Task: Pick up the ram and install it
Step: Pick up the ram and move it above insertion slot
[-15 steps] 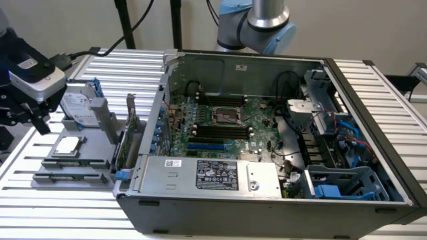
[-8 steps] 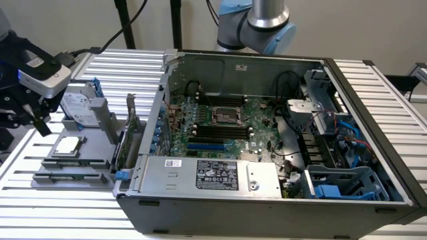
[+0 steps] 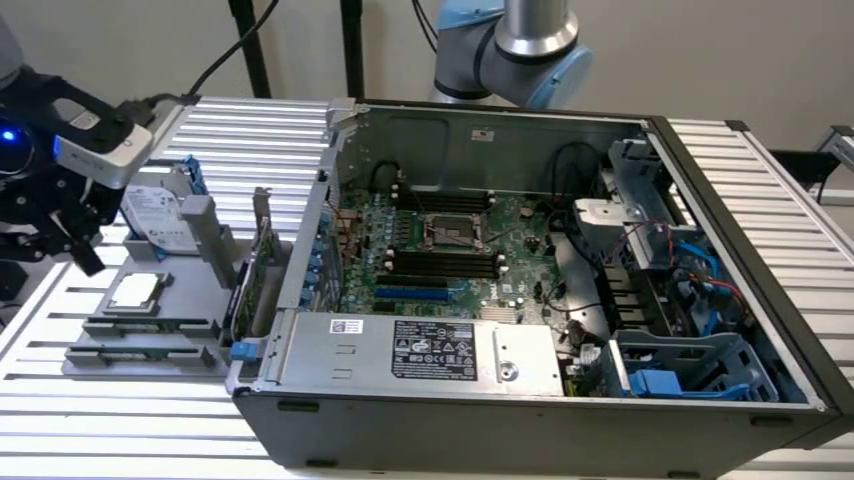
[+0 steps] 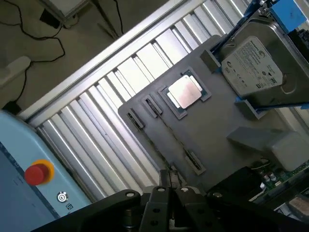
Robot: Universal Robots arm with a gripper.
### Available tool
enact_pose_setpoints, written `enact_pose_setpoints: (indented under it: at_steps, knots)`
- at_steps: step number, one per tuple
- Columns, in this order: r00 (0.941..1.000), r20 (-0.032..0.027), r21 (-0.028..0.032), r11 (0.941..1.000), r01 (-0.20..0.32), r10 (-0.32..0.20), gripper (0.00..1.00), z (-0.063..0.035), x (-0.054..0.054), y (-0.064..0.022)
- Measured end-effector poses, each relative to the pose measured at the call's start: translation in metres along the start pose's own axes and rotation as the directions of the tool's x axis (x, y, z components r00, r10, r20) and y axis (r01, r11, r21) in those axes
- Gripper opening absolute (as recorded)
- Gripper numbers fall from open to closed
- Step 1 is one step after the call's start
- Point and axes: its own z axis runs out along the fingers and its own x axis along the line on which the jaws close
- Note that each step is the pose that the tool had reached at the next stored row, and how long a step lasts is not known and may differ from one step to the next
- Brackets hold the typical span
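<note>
While the hand (image 3: 80, 258) hangs over the exterior view's left edge of the gray tray (image 4: 217, 125), its fingers are pressed together. Nothing is pinched between them.

Ram (image 3: 147, 326): best read is the thin strip sitting on edge in one of the tray's two long holders, the one just beside the CPU (image 3: 138, 291). It's hard to make out. In the wrist view the fingertips sit over the end of the neighbouring holder, near the strip. They don't touch the tray.

Also on the tray: a hard drive (image 3: 158, 215) in a blue frame at the far end, and an upright green expansion card (image 3: 260, 270) on the side nearest the case.

The PC case (image 3: 534, 410) lies open on the slatted worktop (image 3: 134, 430), at the exterior view's right of the tray. Motherboard (image 3: 461, 225) is exposed, with the black memory slots (image 3: 441, 262) above and below the CPU socket, well apart from the ram. Power supply (image 3: 414, 350) sits along the near wall.

Wrist view also catches a red button (image 4: 38, 173) on a blue panel beside the worktop.
</note>
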Motion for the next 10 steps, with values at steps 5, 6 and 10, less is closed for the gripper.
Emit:
enact_pose_setpoints:
  at_steps: [5, 6, 10]
  knots:
    - [0.9959, -0.0037, 0.0023, 0.9959, 0.090, -0.090, 0.11, 0.0017, -0.0001, -0.0001]
    - [0.9941, -0.0044, 0.0027, 0.9941, 0.108, -0.108, 0.11, 0.0020, -0.0001, -0.0001]
    - [0.9835, -0.0077, 0.0042, 0.9835, 0.181, -0.181, 0.11, 0.0033, -0.0001, -0.0001]
